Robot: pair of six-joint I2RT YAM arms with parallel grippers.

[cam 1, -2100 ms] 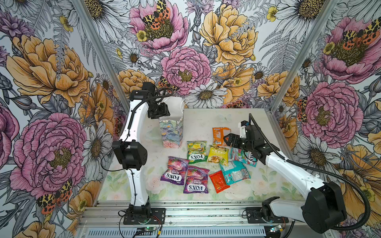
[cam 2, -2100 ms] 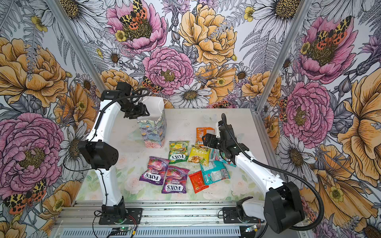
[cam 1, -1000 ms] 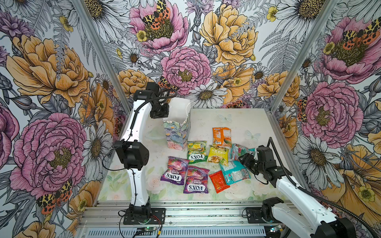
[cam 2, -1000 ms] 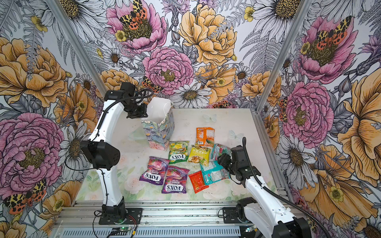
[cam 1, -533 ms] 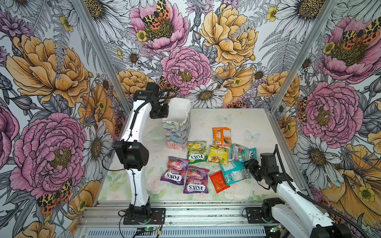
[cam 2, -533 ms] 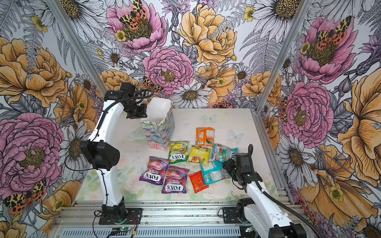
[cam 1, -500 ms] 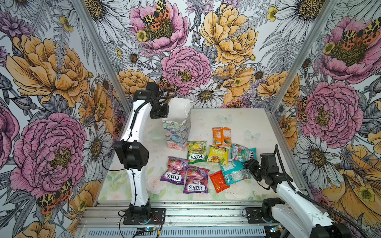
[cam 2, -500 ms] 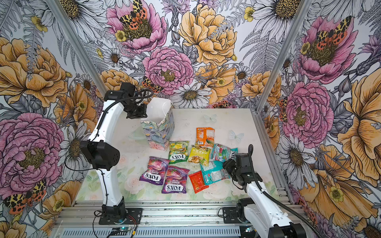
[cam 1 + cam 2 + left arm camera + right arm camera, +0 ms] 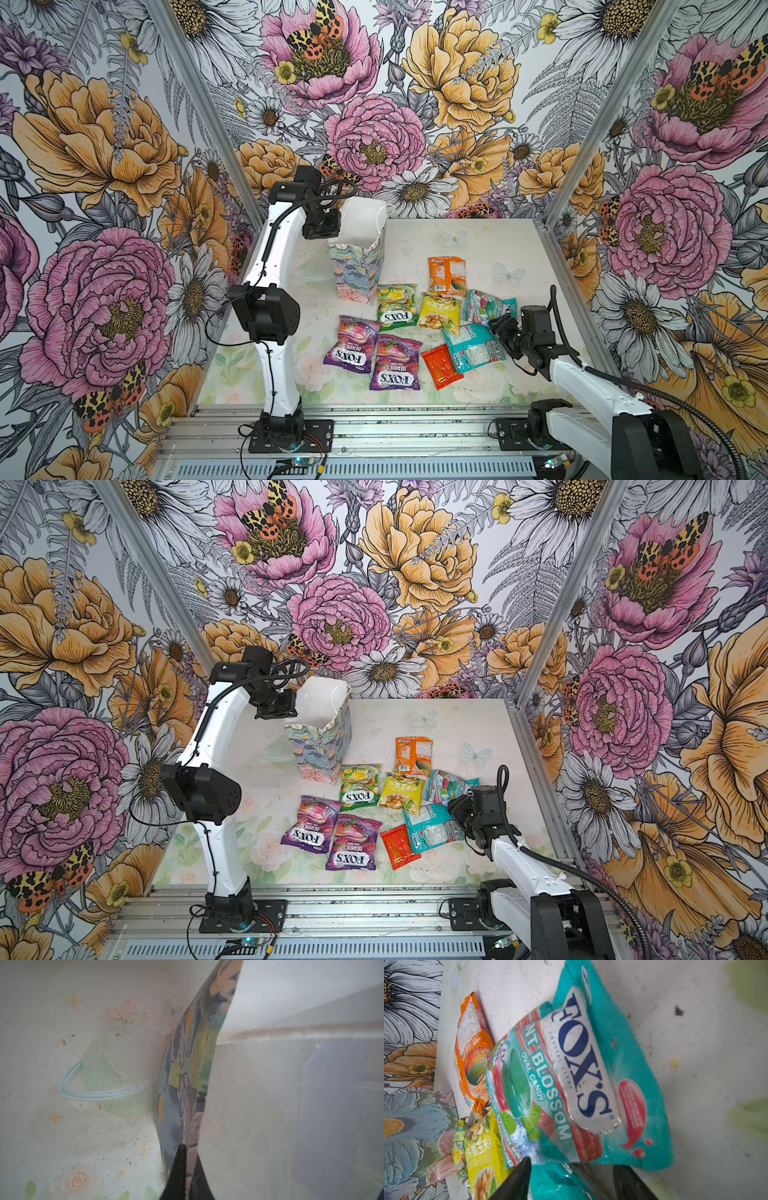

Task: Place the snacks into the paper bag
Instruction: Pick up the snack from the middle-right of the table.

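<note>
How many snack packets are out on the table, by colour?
purple packets: 2
teal packets: 2
green packet: 1
yellow packet: 1
orange packet: 1
red packet: 1
Total visible: 8

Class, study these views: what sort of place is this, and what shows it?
Probably a robot test booth, not a home or shop: two white robot arms bolted to a metal rail, flower-printed wall panels boxing in a table, and snack packets laid out beside a paper bag.
</note>
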